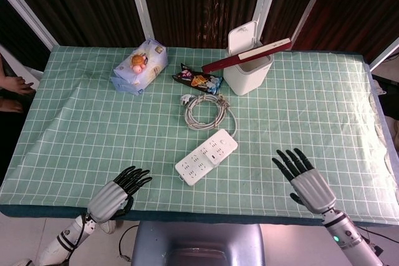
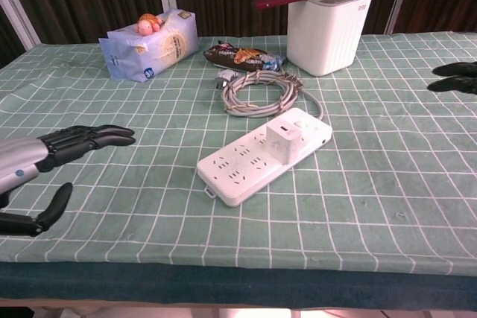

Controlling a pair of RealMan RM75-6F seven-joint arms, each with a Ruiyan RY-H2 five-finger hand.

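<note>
Here we hold our left robot hand (image 1: 116, 194) and right robot hand (image 1: 305, 179) spread and empty over the desk (image 1: 93, 123), flanking the white power strip (image 1: 206, 156)
</note>
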